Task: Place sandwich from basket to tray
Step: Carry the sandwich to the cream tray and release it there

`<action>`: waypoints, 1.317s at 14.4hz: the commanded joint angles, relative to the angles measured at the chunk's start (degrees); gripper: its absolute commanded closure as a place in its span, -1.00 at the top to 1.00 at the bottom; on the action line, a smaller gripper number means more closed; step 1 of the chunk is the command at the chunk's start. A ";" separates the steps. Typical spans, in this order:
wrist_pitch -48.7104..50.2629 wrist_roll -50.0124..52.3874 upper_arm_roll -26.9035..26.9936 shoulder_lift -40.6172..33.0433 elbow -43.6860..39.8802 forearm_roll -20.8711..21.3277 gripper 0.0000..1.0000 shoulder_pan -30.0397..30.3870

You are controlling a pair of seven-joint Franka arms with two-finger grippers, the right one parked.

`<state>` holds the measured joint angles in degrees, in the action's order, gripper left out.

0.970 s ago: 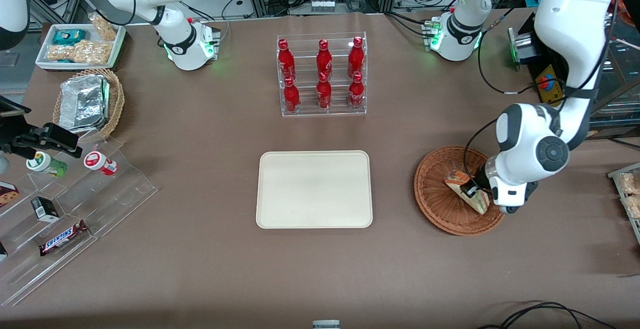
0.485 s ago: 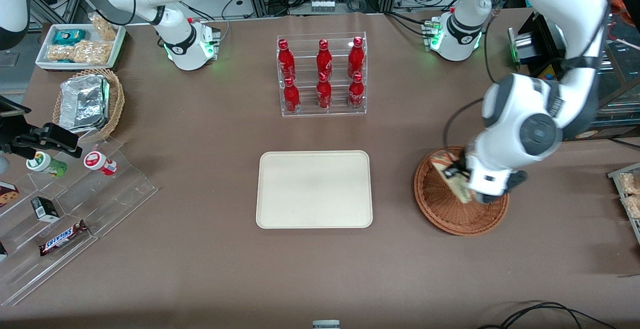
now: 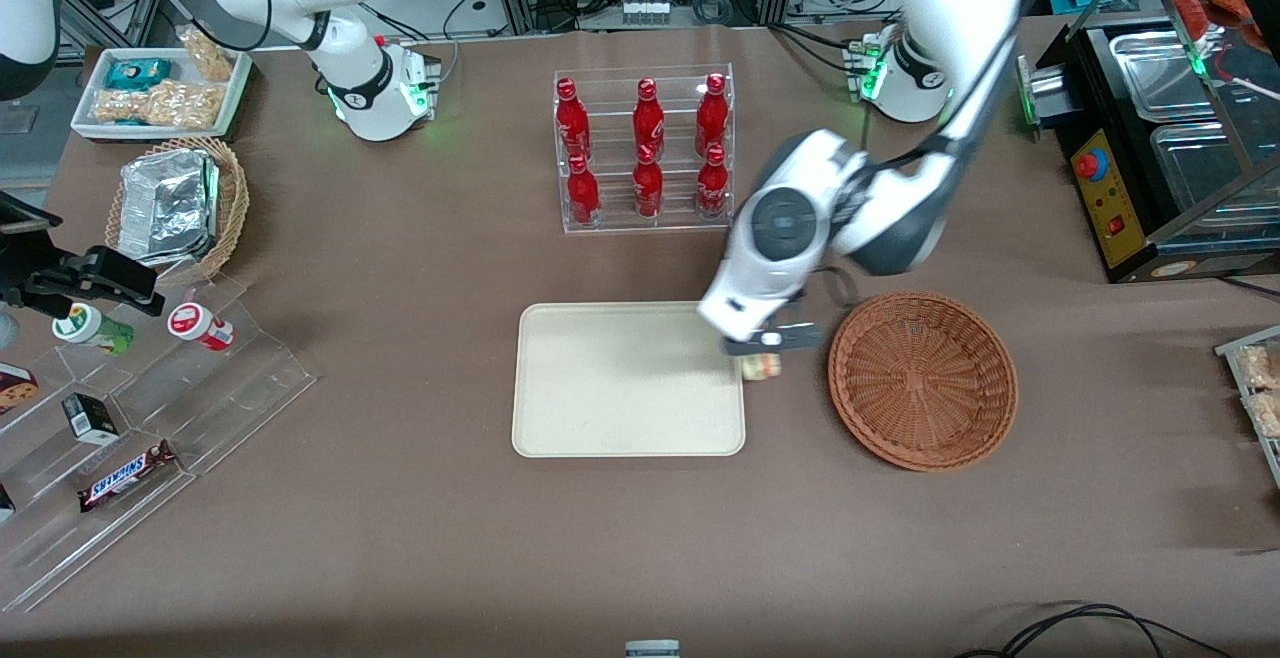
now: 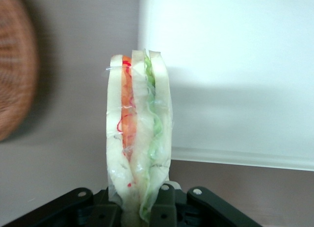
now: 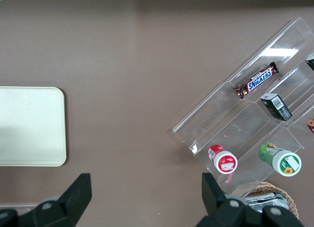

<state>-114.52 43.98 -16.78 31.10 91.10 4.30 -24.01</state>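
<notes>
Your gripper (image 3: 762,356), jaws pinching the sandwich (image 4: 139,134), hangs over the tray's (image 3: 600,388) edge nearest the empty basket (image 3: 921,378); moving further over the tray, lowering and release remain.

Pale-bread sandwich (image 4: 140,138) shows orange-red and green filling; woven basket (image 3: 922,378) reddish-brown; tray (image 3: 600,398) plain cream; black gripper (image 3: 765,353) above the tray's edge.
</notes>
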 commanded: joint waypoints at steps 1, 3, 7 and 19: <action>-0.87 -0.39 0.70 11.32 -13.62 1.15 -0.63 -5.07; -1.67 -0.56 0.96 16.61 -19.35 1.24 -0.57 -7.19; -2.46 -0.83 0.88 22.15 -26.04 1.24 -0.53 -8.42; 7.10 6.47 7.99 13.05 -27.46 1.00 1.00 -11.60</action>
<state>-111.44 50.29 -9.25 49.77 62.39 8.16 -37.35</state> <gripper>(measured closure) 0.013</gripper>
